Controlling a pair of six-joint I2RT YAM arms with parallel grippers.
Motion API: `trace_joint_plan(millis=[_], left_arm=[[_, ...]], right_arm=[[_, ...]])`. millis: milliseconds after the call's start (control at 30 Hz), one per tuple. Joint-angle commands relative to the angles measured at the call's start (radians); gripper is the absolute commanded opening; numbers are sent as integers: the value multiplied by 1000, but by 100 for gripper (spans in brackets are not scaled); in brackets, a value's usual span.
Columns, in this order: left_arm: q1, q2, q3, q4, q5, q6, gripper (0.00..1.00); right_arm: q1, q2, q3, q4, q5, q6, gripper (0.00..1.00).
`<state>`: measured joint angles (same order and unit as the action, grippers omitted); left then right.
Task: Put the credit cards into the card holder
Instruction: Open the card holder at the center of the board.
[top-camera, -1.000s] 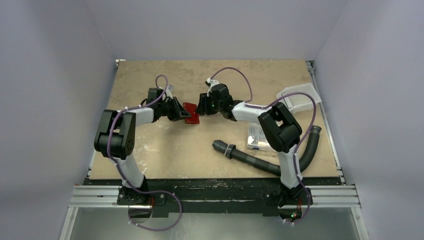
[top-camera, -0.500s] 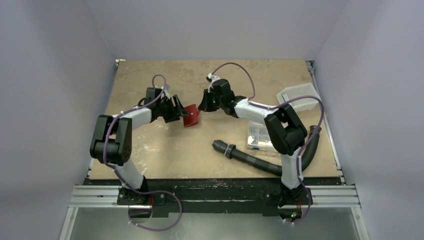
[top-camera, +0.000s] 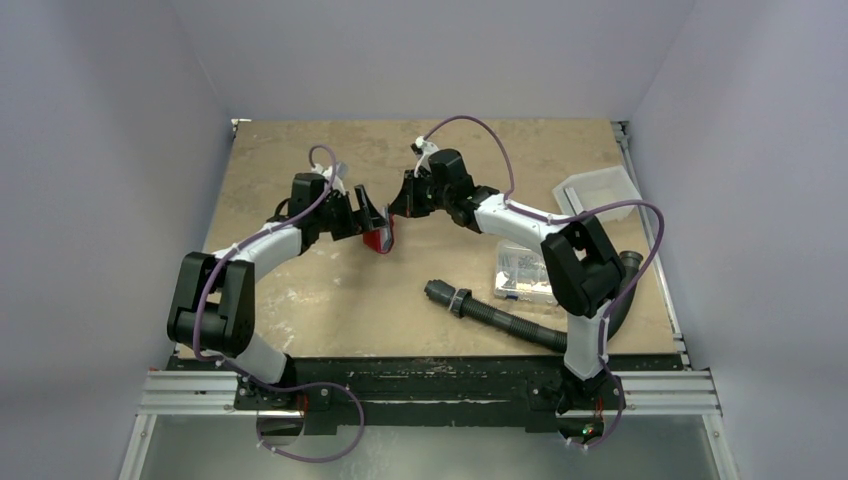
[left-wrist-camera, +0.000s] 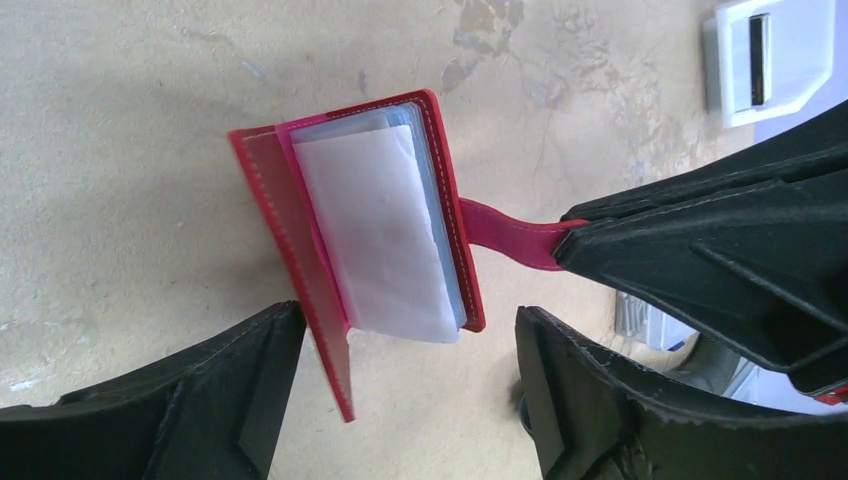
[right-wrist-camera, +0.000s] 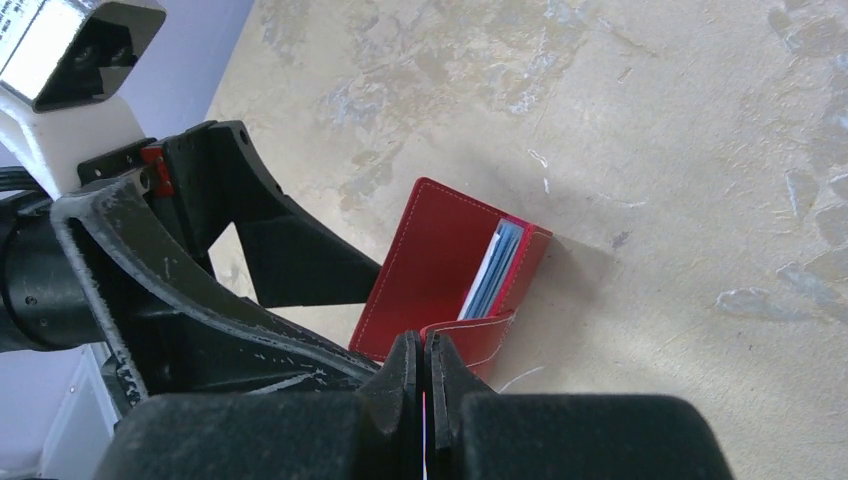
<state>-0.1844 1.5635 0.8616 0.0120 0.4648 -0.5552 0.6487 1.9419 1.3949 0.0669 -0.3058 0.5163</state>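
The red card holder (left-wrist-camera: 445, 200) hangs partly open above the table, also seen in the top view (top-camera: 381, 241). The credit cards (left-wrist-camera: 375, 235) sit inside it, a pale one in front and blue ones (right-wrist-camera: 497, 268) behind. My right gripper (right-wrist-camera: 422, 345) is shut on the holder's red closing tab (left-wrist-camera: 505, 232). My left gripper (left-wrist-camera: 400, 400) stands open around the holder, one finger on each side. In the top view both grippers, left (top-camera: 372, 220) and right (top-camera: 398, 206), meet over the holder.
A black corrugated hose (top-camera: 500, 315) lies across the near right of the table. A clear compartment box (top-camera: 525, 272) sits beside it, and a white plastic tray (top-camera: 598, 195) stands at the far right edge.
My left gripper has opened and let go of the card holder. My right gripper has shut on the closing tab. The holder has been raised.
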Motion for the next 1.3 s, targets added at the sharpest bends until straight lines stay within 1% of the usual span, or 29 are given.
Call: trace_joint_plan(millis=[0, 100, 167, 233, 300, 333, 367, 433, 533, 567, 600, 667, 733, 800, 900, 967, 1067, 1133, 1200, 1267], left_arm=[[-3, -9, 33, -10, -57, 46, 76], [-3, -10, 41, -52, -91, 54, 65], [-3, -26, 49, -72, -112, 72, 64], [-3, -68, 47, -76, -153, 93, 67], [-4, -121, 35, -74, -199, 98, 79], [-4, -143, 26, -68, -214, 95, 83], [-5, -164, 24, -68, -223, 91, 86], [-6, -175, 31, -72, -220, 66, 86], [-6, -133, 82, -99, -154, 16, 71], [-6, -108, 94, -88, -121, -2, 68], [-6, -80, 100, -70, -83, -23, 66], [-6, -6, 125, -80, -31, -40, 65], [-7, 58, 170, -128, -21, -13, 66], [-7, 82, 169, -128, -21, 6, 68], [-7, 84, 153, -142, -58, 43, 68], [-7, 83, 143, -160, -96, 67, 64], [-6, 87, 150, -225, -154, 102, 63], [-7, 77, 159, -252, -199, 121, 66], [-7, 38, 153, -250, -242, 132, 75], [-6, -3, 148, -247, -279, 144, 82]], right_arm=[[-1, -20, -2, 28, -19, 13, 0], [-1, -28, -12, 22, -10, 11, 0], [-1, -30, -13, 24, -21, 10, 0], [-2, -33, -13, 26, -27, 10, 0], [-2, -38, -11, 26, -27, 10, 0], [-1, -39, -8, 22, -26, 10, 0], [-1, -41, -4, 16, -21, 10, 0], [-1, -44, -1, 8, -18, 8, 0], [-2, -49, -2, 11, -19, 8, 0], [-1, -49, -1, 13, -19, 8, 0], [-1, -49, 2, 12, -21, 9, 0], [-1, -49, 6, 13, -23, 10, 0], [-2, -49, 4, 16, -26, 10, 0], [-2, -47, 1, 17, -32, 10, 0], [-2, -47, -11, 18, -37, 10, 0], [-2, -50, -25, 19, -32, 10, 0], [-2, -55, -35, 18, -29, 11, 0], [-1, -59, -34, 19, -31, 10, 0], [-1, -67, -28, 13, -21, 12, 0], [1, -76, -20, 9, -25, 16, 0]])
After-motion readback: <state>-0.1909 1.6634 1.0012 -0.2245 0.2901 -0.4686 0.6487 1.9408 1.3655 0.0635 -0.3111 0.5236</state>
